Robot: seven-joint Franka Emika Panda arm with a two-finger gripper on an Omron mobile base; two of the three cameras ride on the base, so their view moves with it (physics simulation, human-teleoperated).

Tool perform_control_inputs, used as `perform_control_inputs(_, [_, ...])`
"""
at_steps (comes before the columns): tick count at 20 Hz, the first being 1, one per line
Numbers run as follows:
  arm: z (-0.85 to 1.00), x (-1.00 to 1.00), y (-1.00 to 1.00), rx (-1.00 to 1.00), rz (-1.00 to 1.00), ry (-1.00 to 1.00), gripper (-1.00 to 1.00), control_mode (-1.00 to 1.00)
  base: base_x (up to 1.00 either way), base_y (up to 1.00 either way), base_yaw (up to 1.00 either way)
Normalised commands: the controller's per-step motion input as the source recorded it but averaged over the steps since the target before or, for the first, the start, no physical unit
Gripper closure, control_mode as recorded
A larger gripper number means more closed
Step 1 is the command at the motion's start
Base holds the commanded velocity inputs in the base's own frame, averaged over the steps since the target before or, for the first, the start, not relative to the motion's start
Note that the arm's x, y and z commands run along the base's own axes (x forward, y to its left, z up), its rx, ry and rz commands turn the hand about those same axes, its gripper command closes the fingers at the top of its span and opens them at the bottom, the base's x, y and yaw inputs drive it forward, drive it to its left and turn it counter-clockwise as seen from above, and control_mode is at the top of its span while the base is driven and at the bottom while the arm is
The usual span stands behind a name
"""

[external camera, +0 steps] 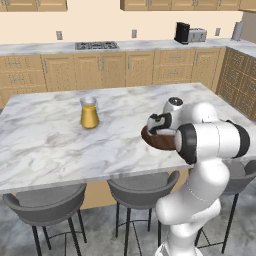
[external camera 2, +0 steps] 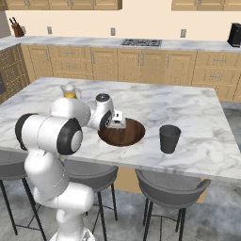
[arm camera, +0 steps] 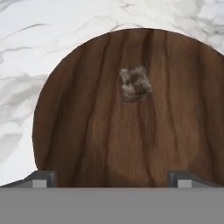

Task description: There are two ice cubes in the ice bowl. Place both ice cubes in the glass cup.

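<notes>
Hovering wide open, the hand faces down into the ice bowl — one ice cube lying skewed

I am seeing a dark wood bowl sitting on a smooth white marble counter.

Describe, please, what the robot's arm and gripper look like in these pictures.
The arm is built of rounded, glossy white segments joined by dark black bands at the joints. Its wrist ends in a grey-capped white link carrying a small white hand with dark detailing. The gripper has two small grey finger tips with squared ends. No cables or markings can be made out.
</notes>
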Motion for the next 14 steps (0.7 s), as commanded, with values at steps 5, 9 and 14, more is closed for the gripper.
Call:
perform_control_inputs(5, [0.00,0.48,-0.15,0.00,0.04,0.09,-1.00,-1.00,0.00,0.00,0.00])
perform_control_inputs(9, [-0.12,0.43,-0.21,0.00,0.03,0.06,-1.00,-1.00,0.00,0.00,0.00])
perform_control_inputs(14, [-0.19,0.33,-0.14,0.00,0.02,0.00,-1.00,-1.00,0.00,0.00,0.00])
